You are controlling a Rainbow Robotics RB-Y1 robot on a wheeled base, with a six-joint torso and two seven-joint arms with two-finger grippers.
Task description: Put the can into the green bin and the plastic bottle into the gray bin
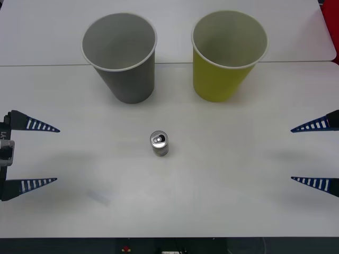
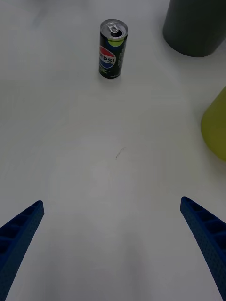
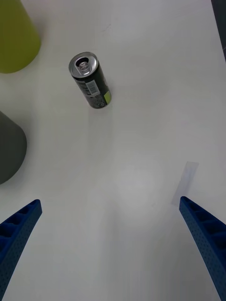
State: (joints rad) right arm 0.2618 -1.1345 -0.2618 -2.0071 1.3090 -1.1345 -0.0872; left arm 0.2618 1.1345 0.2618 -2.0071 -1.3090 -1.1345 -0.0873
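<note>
While the can [image 1: 159, 143] is standing upright before the gray bin [image 1: 121, 55] and green bin [image 1: 229, 53], left gripper [image 1: 30, 154] and right gripper [image 1: 316, 154] are waiting spread wide, flanking it for either's reach.

We see a metal can [image 1: 159, 143] standing between the two open pairs of jaws, its silver top shiny and its dark printed side glossy. Beyond it, the gray bin [image 1: 123, 55] and the green bin [image 1: 226, 53] look like matt paper cups, smooth outside and pale inside. The white table [image 1: 228, 180] under the jaws is smooth with a dull sheen. The fingers [image 2: 207, 235] look like ribbed blue plastic.
</note>
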